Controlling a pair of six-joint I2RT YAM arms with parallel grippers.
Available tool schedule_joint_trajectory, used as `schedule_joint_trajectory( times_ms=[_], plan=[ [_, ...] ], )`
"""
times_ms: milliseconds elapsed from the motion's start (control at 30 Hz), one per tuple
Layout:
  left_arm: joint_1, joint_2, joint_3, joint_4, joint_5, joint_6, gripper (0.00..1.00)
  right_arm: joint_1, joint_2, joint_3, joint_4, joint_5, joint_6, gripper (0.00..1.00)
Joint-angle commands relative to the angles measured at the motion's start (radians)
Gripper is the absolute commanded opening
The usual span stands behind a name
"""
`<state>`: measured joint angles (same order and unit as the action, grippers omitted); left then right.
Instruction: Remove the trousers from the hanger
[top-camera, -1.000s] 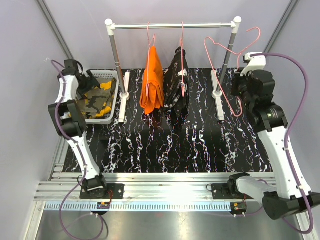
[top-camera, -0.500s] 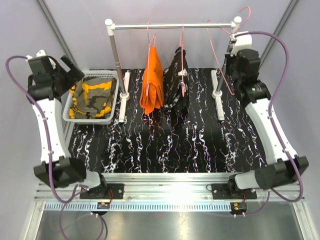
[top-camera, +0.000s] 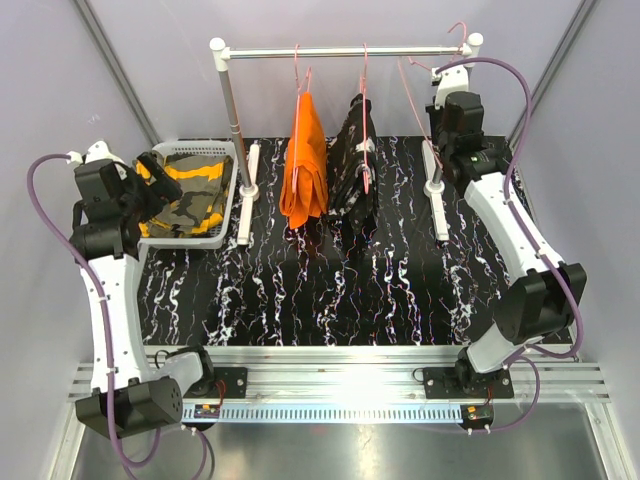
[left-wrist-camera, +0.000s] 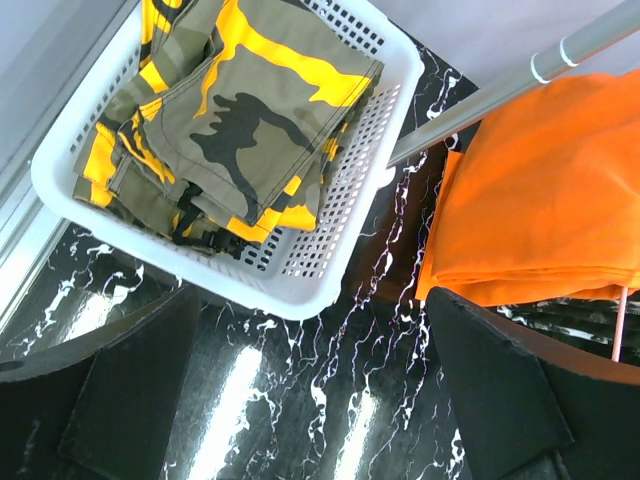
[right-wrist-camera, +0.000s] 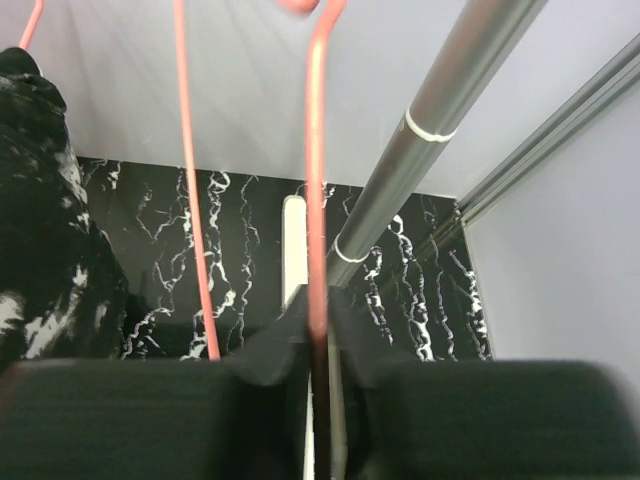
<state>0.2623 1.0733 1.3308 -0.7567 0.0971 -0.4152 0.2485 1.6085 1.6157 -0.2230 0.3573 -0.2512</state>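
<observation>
One done, two to go: the camouflage trousers (top-camera: 190, 195) lie in the basket (top-camera: 216, 241), the orange trousers (top-camera: 303, 170) and black speckled trousers (top-camera: 355, 170) hang on the rail (top-camera: 340, 51), the left claw (left-wrist-camera: 320, 395) gapes empty and the right claw (right-wrist-camera: 318, 345) pinches a bare pink hanger (right-wrist-camera: 316, 200).

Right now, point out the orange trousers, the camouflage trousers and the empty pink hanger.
orange trousers (top-camera: 305, 170), top external view, middle of the hanging fold.
camouflage trousers (left-wrist-camera: 240, 110), left wrist view, top folded layer.
empty pink hanger (right-wrist-camera: 316, 200), right wrist view, upright wire strand.
</observation>
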Motion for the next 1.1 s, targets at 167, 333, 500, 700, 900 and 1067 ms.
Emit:
schedule_joint_trajectory(
  times_ms=[167, 333, 500, 700, 900, 1067],
  plan=[
    [-0.006, 0.011, 0.018, 0.066, 0.021, 0.046, 0.99, 0.006, -0.038, 0.035, 0.010, 0.017, -0.003, 0.55],
    [-0.015, 0.005, 0.021, 0.062, 0.010, 0.055, 0.99, 0.006, -0.105, 0.058, -0.064, -0.026, 0.073, 0.75],
    [-0.043, 0.005, 0.013, 0.063, -0.003, 0.062, 0.99, 0.006, -0.171, 0.084, -0.163, -0.165, 0.232, 0.99],
    [-0.055, -0.009, -0.010, 0.073, -0.027, 0.062, 0.99, 0.008, -0.159, 0.135, -0.237, -0.441, 0.487, 0.99],
    [-0.066, -0.012, -0.018, 0.065, -0.039, 0.072, 0.99, 0.124, -0.067, 0.197, -0.274, -0.376, 0.526, 0.98],
    [-0.074, -0.026, -0.030, 0.069, -0.045, 0.079, 0.99, 0.242, 0.062, 0.337, -0.400, -0.177, 0.511, 0.91]
  ],
)
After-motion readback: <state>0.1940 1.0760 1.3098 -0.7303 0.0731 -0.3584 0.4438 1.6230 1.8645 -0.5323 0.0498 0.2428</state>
